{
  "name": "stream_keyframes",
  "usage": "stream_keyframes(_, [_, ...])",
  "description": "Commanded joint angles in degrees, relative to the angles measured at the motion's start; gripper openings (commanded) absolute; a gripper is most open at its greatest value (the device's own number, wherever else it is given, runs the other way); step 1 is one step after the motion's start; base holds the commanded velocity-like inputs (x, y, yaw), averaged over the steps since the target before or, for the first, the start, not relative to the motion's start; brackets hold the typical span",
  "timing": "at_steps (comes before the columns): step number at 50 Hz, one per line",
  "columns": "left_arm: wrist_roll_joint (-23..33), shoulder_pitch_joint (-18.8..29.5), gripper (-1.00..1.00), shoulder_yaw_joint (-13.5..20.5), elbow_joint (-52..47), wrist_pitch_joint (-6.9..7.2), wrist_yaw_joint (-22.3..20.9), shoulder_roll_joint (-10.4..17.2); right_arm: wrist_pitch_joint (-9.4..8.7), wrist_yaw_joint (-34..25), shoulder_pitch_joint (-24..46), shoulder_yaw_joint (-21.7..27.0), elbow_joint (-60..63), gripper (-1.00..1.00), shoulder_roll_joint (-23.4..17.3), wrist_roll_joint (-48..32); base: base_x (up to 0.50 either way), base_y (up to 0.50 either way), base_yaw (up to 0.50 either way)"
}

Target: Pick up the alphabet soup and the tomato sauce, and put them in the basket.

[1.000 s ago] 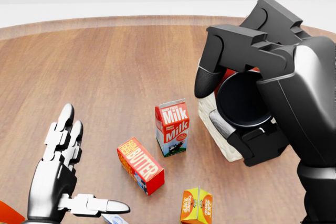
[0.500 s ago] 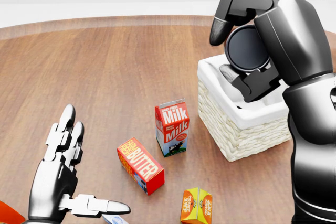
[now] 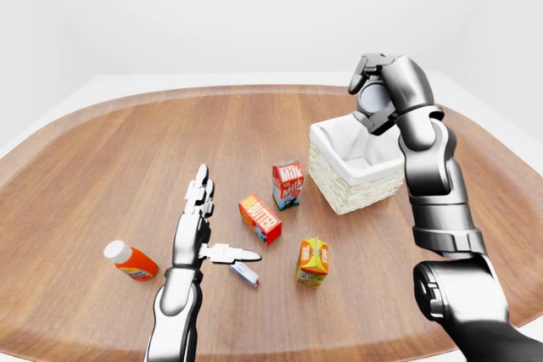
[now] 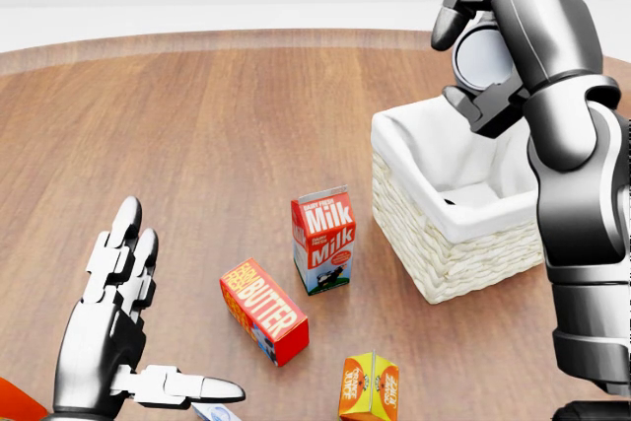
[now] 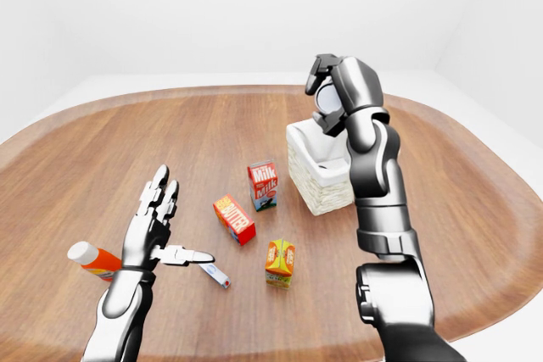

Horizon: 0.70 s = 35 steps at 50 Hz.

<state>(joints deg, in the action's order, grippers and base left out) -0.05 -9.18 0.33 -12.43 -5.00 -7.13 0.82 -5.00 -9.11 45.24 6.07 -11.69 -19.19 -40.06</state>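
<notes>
Can (image 4: 485, 54) clamped in my right robot hand (image 4: 478, 46), held above the basket (image 4: 449, 244) (label hidden, can't tell soup or sauce). Left robot hand (image 4: 113, 327) fingers spread, left of the basket, near the butter box (image 4: 263, 311).

can (image 4: 483, 54) label hidden by right hand (image 4: 480, 46) | orange bottle (image 4: 18, 403) cut off, head view lower left | basket (image 4: 449, 258) floor unseen

In the head view the milk carton (image 4: 323, 240) stands left of the basket (image 4: 434, 244), the butter box (image 4: 263, 311) lower left.
</notes>
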Motion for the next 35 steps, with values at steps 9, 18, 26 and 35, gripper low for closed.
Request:
stream_keyframes(9, [1.0, 0.7, 1.0, 0.7, -0.3, 0.0, 1.7, -0.3, 1.72, 9.3, 11.5, -1.0, -25.4, -1.0, -2.5, -0.4, 0.0, 0.0, 0.0])
stream_keyframes(18, [0.9, 0.8, 1.0, 0.8, 0.2, 0.0, 1.6, -0.3, 5.78, 14.3, 17.0, -2.1, -38.8, -1.0, -3.0, -0.5, 0.0, 0.0, 0.0])
stream_keyframes(26, [0.9, 0.9, 1.0, 0.7, 0.3, 0.0, 1.6, -0.3, 7.0, 16.7, 20.6, -3.4, -45.4, -1.0, -2.7, -2.3, 0.0, 0.0, 0.0])
stream_keyframes(35, [0.9, 0.6, 1.0, 0.7, 0.0, 0.0, 1.4, -0.3, 7.87, 20.8, 24.1, -5.2, -54.1, -1.0, -1.6, -6.4, 0.0, 0.0, 0.0])
